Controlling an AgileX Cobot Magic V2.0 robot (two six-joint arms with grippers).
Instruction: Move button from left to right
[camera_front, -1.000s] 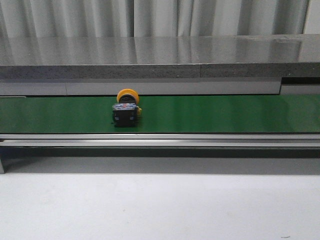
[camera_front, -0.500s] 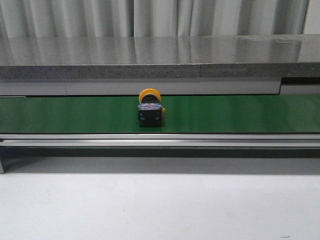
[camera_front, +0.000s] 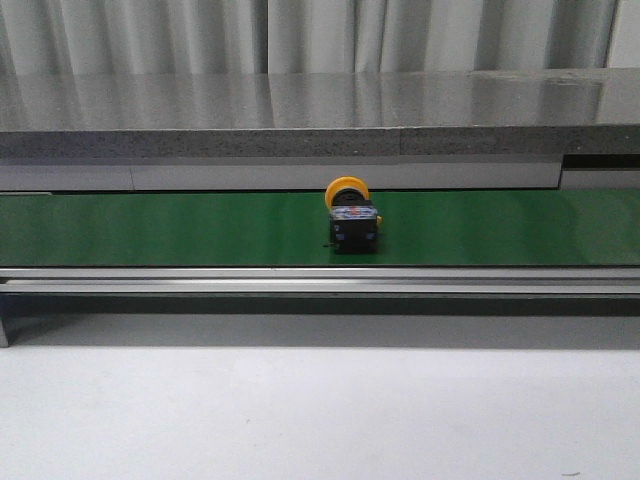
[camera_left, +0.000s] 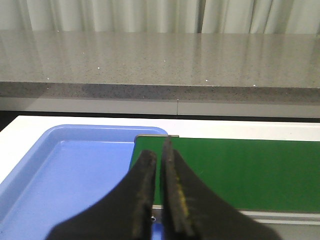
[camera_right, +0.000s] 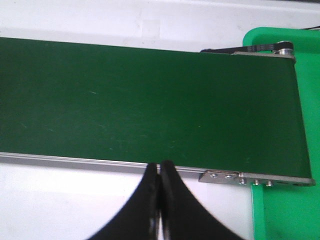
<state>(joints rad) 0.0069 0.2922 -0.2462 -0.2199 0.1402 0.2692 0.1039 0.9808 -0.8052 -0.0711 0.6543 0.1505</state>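
Green conveyor belt (camera_front: 150, 230) along the desk's far edge carries the button (camera_front: 352, 215) just right of centre. Both the left gripper (camera_left: 159, 160) and right gripper (camera_right: 159, 172) are pressed together, empty. To catch it well, the right gripper probably should spread early and wait near the belt's right end.

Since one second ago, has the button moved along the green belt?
Yes. The button has moved right along the green belt, judged against the seam in the stone ledge: then left of it, now nearer.

Pale pleated curtains (camera_front: 300, 35) hang across the back at 12 o'clock. Below them runs a long speckled grey stone counter (camera_front: 300, 110) whose glossy top reflects the folds. A plain white bench (camera_front: 320, 410) fills the foreground at 6 o'clock.
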